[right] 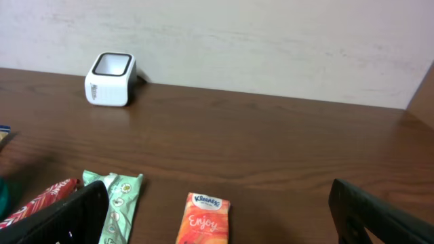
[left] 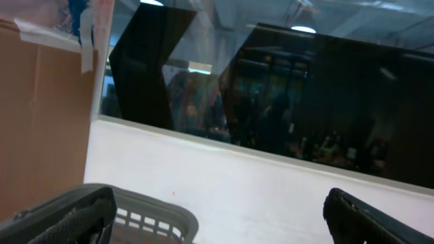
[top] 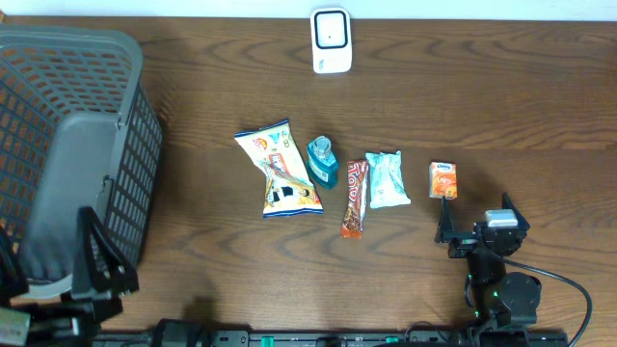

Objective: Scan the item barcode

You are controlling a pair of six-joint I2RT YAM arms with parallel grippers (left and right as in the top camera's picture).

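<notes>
- The right pincer (top: pixel 477 224) stood wide open and empty, low over the table, with nothing between its fingers.
- The left pincer (left: pixel 217 207) was also spread open and held nothing. It was moving high above the near end of the grey basket (top: pixel 58 58), well away from every item.
- The orange tissue pack (right: pixel 203 218) lay flat just ahead of the right pincer, roughly centred between its two fingers and not touching either. I took it for the likeliest item to scan.
- The other goods lay off to that pincer's left: a green packet (top: pixel 388 180) nearest, then a red snack bar (top: pixel 355 198), a blue bottle (top: pixel 321 162) and a yellow chip bag (top: pixel 278 169).
- The white scanner (right: pixel 110 79) stood far ahead of the right pincer and to its left, near the table's back edge.
- The tissue pack was probably very light and soft, with a slick film wrapper, so it would give under pressure and could slide on the wood.
- The best hold seemed to be across its two long edges near the middle, pressing firmly enough to compress the tissue.
- No barcode showed on the face turned up, so I could not tell where it was. A hold on the edges would leave both broad faces free to show the scanner.
</notes>
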